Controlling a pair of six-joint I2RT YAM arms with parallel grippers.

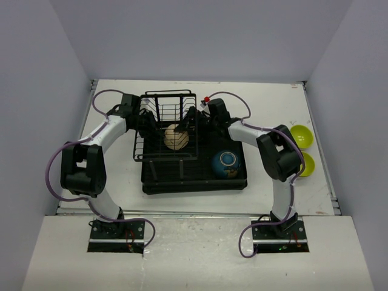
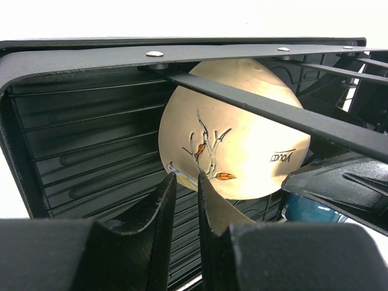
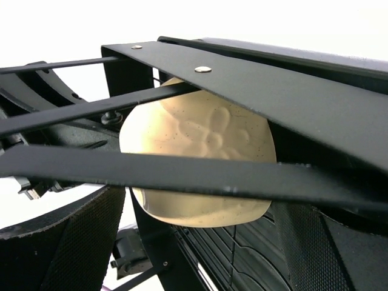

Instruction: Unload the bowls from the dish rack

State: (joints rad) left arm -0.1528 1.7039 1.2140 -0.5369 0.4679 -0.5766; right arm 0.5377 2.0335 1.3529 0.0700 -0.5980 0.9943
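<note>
The black wire dish rack (image 1: pixel 159 109) stands at the back of its black tray (image 1: pixel 194 180). A cream-white bowl (image 2: pixel 236 145) with a branch drawing stands on edge in the rack, with a tan bowl (image 3: pixel 200 139) against it; both show as one pale shape in the top view (image 1: pixel 176 137). My left gripper (image 2: pixel 185 185) reaches in from the left, its fingers close together with the cream bowl's lower rim between the tips. My right gripper (image 3: pixel 206 242) is open wide, level with the tan bowl, behind rack bars. A blue bowl (image 1: pixel 227 163) sits on the tray. Two lime-green bowls (image 1: pixel 301 136) (image 1: pixel 306 164) sit on the table at the right.
Flat black rack bars (image 3: pixel 182 173) cross in front of both wrist cameras. The rack's wire sides (image 1: pixel 140 136) enclose the bowls. White walls border the table on the left, back and right. The right gripper's body shows in the left wrist view (image 2: pixel 345 182).
</note>
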